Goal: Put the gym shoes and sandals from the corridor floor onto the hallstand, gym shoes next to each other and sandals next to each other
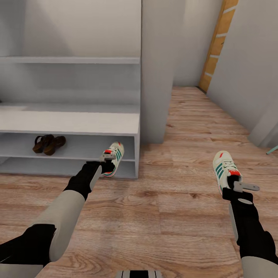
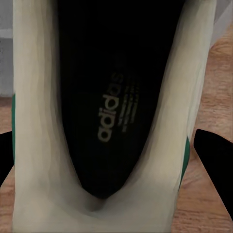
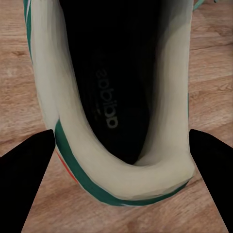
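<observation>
Your left end effector (image 1: 107, 164) sits at the heel of 1 gym shoe (image 1: 113, 157), which stands at the right end of the hallstand (image 1: 69, 122), by its bottom tier next to the right side panel; whether the shoe rests on that tier or hangs just off it you cannot tell. In the left wrist view the shoe's opening (image 2: 116, 97) lies between the 2 dark fingers (image 2: 216, 155), which flank the heel on both sides, so the fingers look closed on it. Your right end effector (image 1: 234, 184) holds the heel of the other gym shoe (image 1: 224, 166), out over the corridor floor (image 1: 162, 208), well to the right of the hallstand; its fingers (image 3: 26, 170) likewise bracket the heel (image 3: 141, 184). The 2 sandals (image 1: 48, 143) lie side by side, touching, at the left part of the hallstand's middle tier.
</observation>
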You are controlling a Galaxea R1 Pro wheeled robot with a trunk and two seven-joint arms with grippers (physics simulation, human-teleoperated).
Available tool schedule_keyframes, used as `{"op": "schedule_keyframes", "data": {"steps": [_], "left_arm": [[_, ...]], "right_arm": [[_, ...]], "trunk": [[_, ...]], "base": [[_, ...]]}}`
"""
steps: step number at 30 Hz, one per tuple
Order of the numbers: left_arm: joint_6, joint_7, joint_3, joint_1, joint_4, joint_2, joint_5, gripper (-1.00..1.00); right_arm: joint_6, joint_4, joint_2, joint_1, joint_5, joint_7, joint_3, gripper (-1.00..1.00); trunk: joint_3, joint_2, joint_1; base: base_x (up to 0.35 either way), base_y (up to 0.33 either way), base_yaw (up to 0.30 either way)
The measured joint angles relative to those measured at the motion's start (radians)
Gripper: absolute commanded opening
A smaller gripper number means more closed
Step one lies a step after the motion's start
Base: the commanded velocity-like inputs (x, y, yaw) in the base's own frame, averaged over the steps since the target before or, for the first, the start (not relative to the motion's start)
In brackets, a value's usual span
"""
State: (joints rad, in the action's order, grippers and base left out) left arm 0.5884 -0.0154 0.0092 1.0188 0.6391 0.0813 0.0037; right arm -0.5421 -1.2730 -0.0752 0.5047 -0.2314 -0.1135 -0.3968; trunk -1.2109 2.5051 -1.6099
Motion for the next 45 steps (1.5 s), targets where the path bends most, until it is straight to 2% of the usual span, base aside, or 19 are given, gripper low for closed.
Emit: {"op": "schedule_keyframes", "data": {"steps": [4,9,14,36,45], "left_arm": [[-0.005,-0.006,0.001,0.000,0.002,0.000,0.001,-1.00],[-0.004,-0.066,0.002,0.000,0.001,0.000,0.005,-1.00],[-0.003,-0.093,0.002,0.001,0.001,0.000,0.011,-1.00],[0.010,-0.099,0.001,0.018,0.001,0.003,0.015,-1.00],[0.010,-0.099,-0.001,0.021,-0.001,0.004,0.013,-1.00]], "right_arm": [[0.000,0.000,0.000,0.000,0.000,0.000,0.000,-1.00],[0.000,0.000,0.000,0.000,0.000,-0.001,0.000,-1.00],[-0.001,0.000,0.000,0.000,0.000,-0.001,0.000,-1.00],[-0.001,0.000,0.000,0.000,0.000,0.000,-0.001,-1.00],[0.000,0.000,0.000,0.000,0.000,-0.001,-0.001,-1.00]], "trunk": [[0.000,0.000,0.000],[0.000,0.000,0.000],[0.000,0.000,0.000],[0.000,0.000,0.000],[0.000,0.000,0.000]], "base": [[0.000,0.000,0.000],[0.054,0.000,0.000],[0.247,0.000,0.000],[0.035,-0.001,0.000],[0.112,-0.097,0.000]]}}
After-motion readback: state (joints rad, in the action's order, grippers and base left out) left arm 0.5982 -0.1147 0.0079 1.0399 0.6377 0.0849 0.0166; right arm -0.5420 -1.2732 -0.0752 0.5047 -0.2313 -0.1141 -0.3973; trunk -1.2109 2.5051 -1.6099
